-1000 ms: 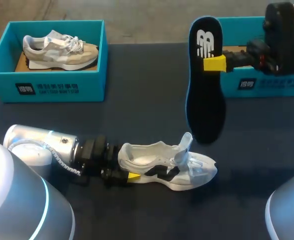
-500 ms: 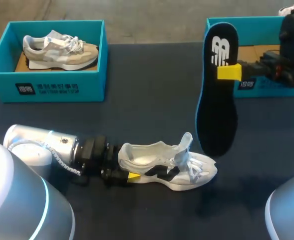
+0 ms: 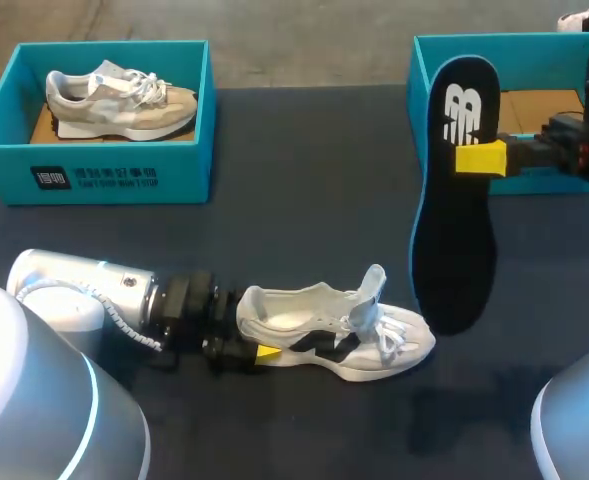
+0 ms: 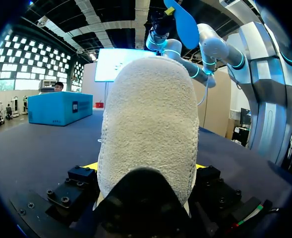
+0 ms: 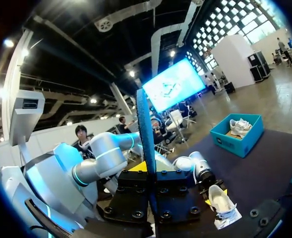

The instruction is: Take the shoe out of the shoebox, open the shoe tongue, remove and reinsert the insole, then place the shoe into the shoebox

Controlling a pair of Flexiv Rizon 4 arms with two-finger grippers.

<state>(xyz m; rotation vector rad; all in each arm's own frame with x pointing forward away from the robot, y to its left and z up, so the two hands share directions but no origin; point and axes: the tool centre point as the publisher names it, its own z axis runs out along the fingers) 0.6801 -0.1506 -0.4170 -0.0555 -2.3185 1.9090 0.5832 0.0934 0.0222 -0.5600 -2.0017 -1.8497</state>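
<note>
On dark surface (image 3: pixel 294 230), found shoe (image 3: pixel 344 335) resting, heel clamped in left hand (image 3: pixel 252 340). Noted insole (image 3: pixel 454 250) aloft nearby, pinched near its heel end by right hand (image 3: pixel 481 158). Judged light, thin, floppy; best gripped at stiffer heel.

My left arm (image 3: pixel 84 290) comes in from the left and lies low over the table, pointing to the right. The left gripper (image 3: pixel 256 346) pinches the heel of the white shoe (image 3: pixel 344 335) from both sides. My right arm (image 3: pixel 574 150) comes in from the right, up high, pointing left. The right gripper (image 3: pixel 480 158) squeezes the black insole (image 3: pixel 456 250), which hangs down from it.
</note>
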